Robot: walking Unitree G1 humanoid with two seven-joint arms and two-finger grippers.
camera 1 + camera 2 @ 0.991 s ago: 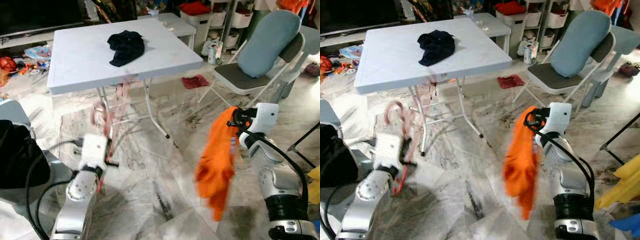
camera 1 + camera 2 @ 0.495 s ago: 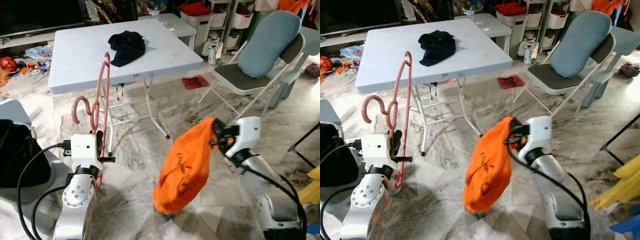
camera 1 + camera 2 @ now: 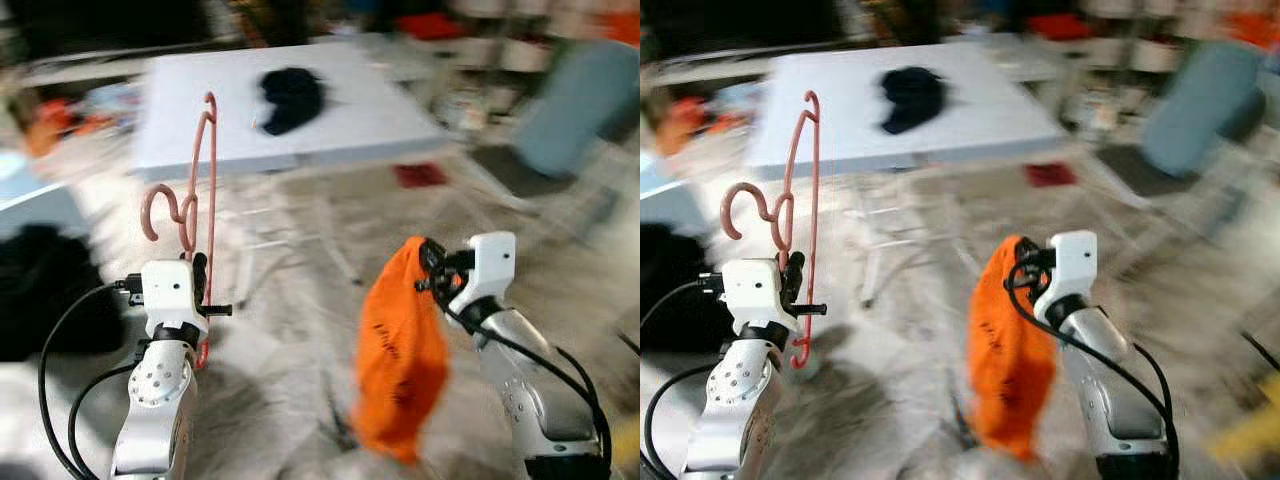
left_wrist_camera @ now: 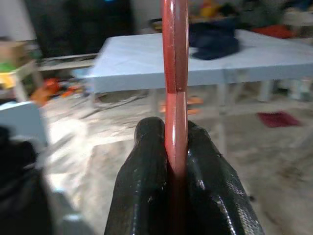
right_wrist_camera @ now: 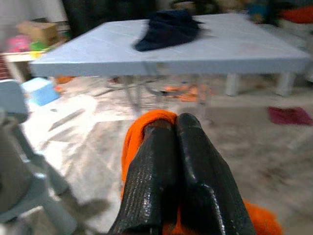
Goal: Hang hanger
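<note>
- Left end effector clamped tight on a pink hanger, both black fingers pressed against its bar.
- Hanger stands roughly upright above the left wrist, hook curling out to the robot's left, top tip in front of the counter edge as seen from the head.
- Right end effector pinched closed on an orange cloth; the cloth is bunched at the fingertips and hangs down loose below the arm, off the floor.
- White counter sits ahead of the robot, well apart from both arms, with a dark garment heaped on its top.
- Small red item lies on the marble floor past the counter legs.
- Head views are blurred; the background at right is too smeared to tell.
</note>
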